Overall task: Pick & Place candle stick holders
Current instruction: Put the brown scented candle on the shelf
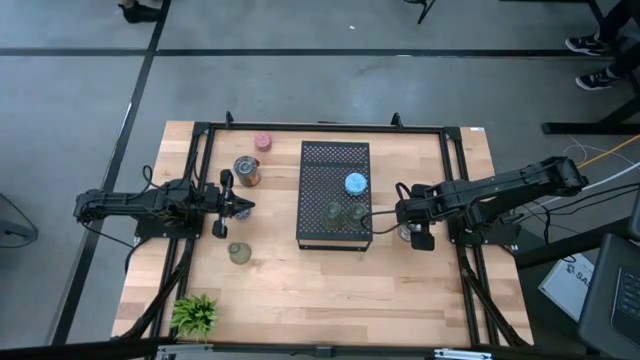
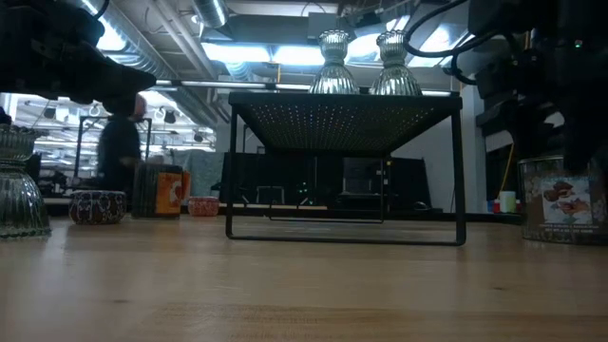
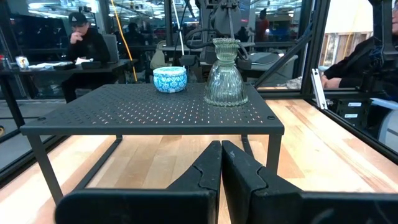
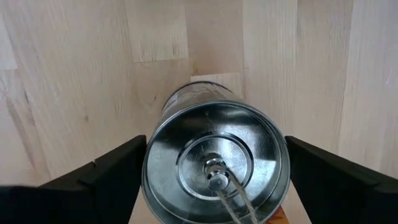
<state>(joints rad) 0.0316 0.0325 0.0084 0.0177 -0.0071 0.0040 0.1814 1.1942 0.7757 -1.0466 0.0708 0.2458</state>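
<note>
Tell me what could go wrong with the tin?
The right gripper has closed on the tin. The tin is smooth and round, so it might slip or tip as the fingers lift it. Glass holders stand at the tray edge nearest it; a lifted tin could knock them. The left gripper waits left of the tray.

The wooden table (image 1: pixel 300 290) carries a black perforated tray (image 1: pixel 335 160) standing on thin legs near its middle. Directly on the wood to the tray's left sit a pink holder (image 1: pixel 263 142) at the far edge, a printed tin (image 1: pixel 246 171) nearer the middle, and an olive-green holder (image 1: pixel 239 253) closer to the front. A small green plant (image 1: pixel 195 314) stands at the front left corner. To the tray's right, a silvery tin (image 4: pixel 214 162) rests upright on the wood.
</note>
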